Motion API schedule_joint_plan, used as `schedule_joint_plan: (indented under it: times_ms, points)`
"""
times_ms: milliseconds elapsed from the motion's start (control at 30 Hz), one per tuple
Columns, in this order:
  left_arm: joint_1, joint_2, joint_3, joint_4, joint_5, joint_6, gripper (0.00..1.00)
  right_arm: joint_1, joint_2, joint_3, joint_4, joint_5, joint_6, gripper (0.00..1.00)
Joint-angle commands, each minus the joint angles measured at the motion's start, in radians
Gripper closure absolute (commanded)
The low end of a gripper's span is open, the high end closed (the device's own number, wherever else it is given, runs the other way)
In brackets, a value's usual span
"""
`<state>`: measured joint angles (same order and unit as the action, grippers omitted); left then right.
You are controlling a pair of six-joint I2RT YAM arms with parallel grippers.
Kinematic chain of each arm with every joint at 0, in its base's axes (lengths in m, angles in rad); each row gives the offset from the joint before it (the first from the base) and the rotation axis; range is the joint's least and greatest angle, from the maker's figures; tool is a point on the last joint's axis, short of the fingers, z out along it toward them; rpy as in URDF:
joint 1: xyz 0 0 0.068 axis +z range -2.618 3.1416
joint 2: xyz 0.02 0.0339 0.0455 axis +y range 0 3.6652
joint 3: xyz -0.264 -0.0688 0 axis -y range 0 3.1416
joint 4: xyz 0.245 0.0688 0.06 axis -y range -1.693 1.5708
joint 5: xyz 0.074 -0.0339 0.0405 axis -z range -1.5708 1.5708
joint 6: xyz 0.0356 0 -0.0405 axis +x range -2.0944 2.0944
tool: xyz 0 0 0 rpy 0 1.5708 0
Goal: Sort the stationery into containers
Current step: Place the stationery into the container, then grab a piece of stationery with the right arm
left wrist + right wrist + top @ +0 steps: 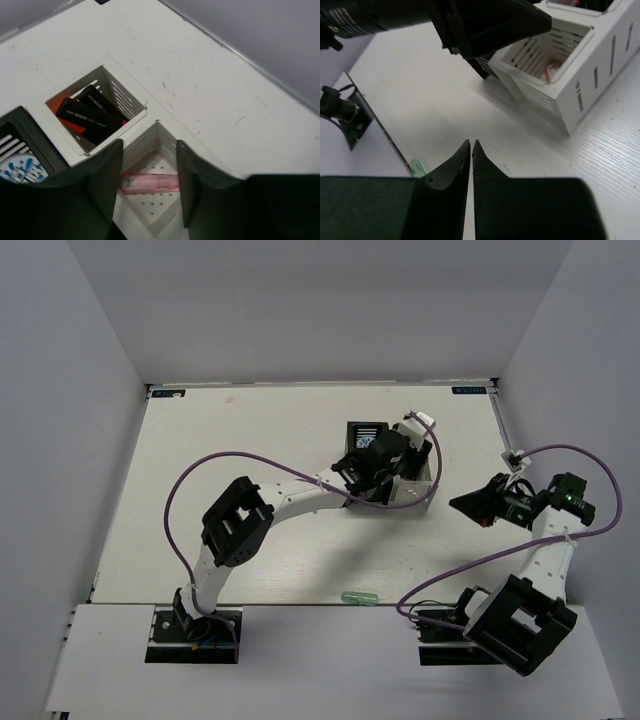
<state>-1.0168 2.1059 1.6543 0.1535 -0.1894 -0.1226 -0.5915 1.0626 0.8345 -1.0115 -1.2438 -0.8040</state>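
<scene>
My left gripper (149,150) is open and hangs over the white bin (428,490), which stands beside the black bin (366,430). A pink translucent piece (150,183) lies on the floor of the white compartment below the open fingers, apart from them as far as I can tell. It also shows in the right wrist view (553,70). The neighbouring white compartment holds black markers (90,119) over something orange. My right gripper (471,143) (465,504) is shut and empty, well above the table right of the bins. A green oblong piece (360,597) lies at the table's near edge.
The black bin (17,145) shows at the left of the left wrist view with a blue-and-white printed item inside. White walls enclose the table on three sides. The left arm's purple cable (230,455) loops over the table's left half. The green piece also shows in the right wrist view (418,167).
</scene>
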Motion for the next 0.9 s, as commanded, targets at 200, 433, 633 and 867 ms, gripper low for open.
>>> schedule_joint_plan:
  times_ms: [200, 433, 633, 867]
  points:
    - [-0.080, -0.355, -0.140, -0.132, -0.050, 0.047, 1.00, 0.090, 0.071, 0.206, -0.647, -0.013, -0.864, 0.74]
    - [-0.123, -0.834, -0.490, -0.556, -0.191, -0.118, 0.56, 0.344, -0.053, 0.122, -0.597, 0.053, -1.096, 0.41]
    - [-0.123, -1.226, -0.781, -0.756, -0.347, -0.236, 0.34, 0.563, 0.034, 0.357, 0.000, 0.145, 0.104, 0.54]
    - [-0.123, -1.442, -0.844, -0.963, -0.406, -0.301, 0.18, 1.009, 0.115, 0.373, 0.062, 0.461, 0.371, 0.50]
